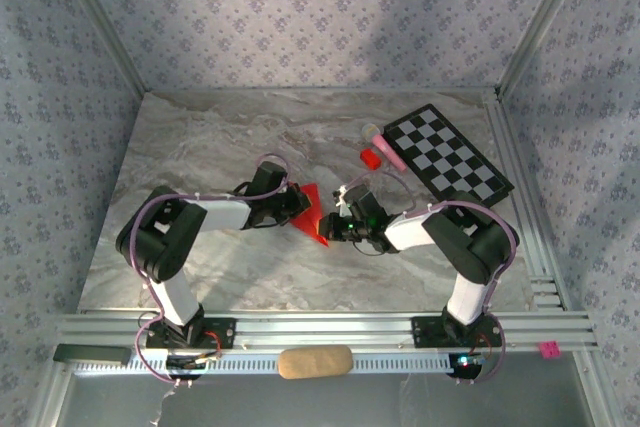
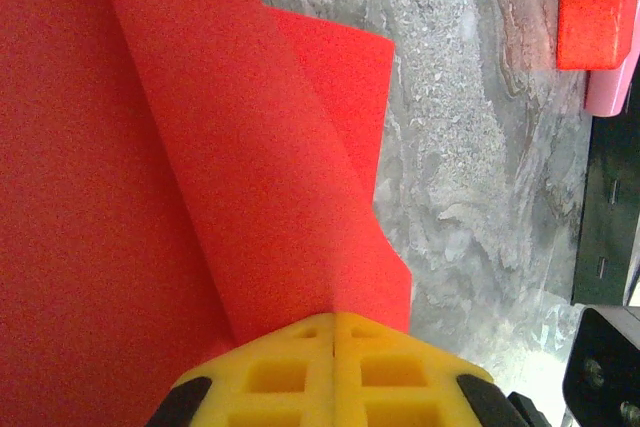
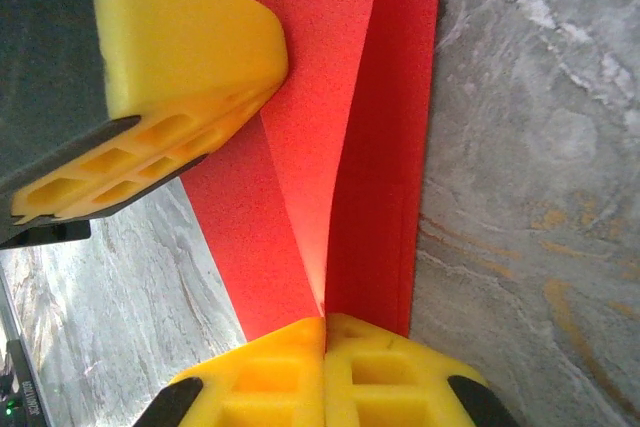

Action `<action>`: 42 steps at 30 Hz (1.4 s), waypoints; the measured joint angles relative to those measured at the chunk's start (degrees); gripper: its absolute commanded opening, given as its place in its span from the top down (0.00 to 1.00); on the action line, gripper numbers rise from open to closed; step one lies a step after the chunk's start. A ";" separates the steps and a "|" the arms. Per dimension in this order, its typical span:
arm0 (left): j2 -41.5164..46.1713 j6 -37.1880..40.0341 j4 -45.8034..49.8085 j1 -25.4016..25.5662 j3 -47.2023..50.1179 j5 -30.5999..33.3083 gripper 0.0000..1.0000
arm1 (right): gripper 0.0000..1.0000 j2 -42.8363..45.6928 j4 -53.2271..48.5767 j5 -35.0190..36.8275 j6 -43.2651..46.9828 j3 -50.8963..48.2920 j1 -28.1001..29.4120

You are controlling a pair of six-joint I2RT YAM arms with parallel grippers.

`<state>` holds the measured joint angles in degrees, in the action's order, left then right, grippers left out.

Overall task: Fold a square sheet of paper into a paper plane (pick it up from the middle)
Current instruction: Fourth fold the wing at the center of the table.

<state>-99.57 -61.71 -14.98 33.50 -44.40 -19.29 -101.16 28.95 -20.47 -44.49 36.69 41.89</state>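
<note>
The square sheet of paper [image 1: 312, 215] is bright red and creased smaller, with a point toward the near side, and it lies between my two grippers at mid table. My left gripper [image 1: 298, 203] is shut on its left side. In the left wrist view the yellow fingertips [image 2: 300, 347] press together on a raised fold of the paper [image 2: 200, 147]. My right gripper [image 1: 328, 230] is shut on the opposite end. Its pads [image 3: 380, 367] pinch a standing flap of the paper [image 3: 380, 147], and the left gripper's fingers [image 3: 190, 57] sit close by at the upper left.
A small red block [image 1: 372, 157] and a pink piece [image 1: 388, 150] lie just behind the paper, next to a checkerboard [image 1: 447, 154] at the back right. The block [image 2: 598, 7] is near in the left wrist view. A tan pad [image 1: 315, 361] rests on the front rail.
</note>
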 measured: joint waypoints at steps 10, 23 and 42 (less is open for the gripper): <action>-1.40 1.05 0.35 0.17 -1.31 -0.74 0.95 | 0.95 -0.33 -0.28 -1.14 -1.22 0.33 -0.52; -3.50 1.11 0.42 0.39 -2.60 -1.11 0.95 | 0.95 -0.52 -1.25 -2.08 -1.66 0.87 -0.94; -4.09 1.27 1.46 0.39 -2.95 -0.66 0.95 | 0.95 -0.92 -4.11 -3.43 -1.84 2.43 -1.49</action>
<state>-103.66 -60.45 -13.52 33.89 -47.35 -19.94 -102.08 24.84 -23.90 -46.33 39.11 40.40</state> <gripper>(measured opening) 0.063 0.051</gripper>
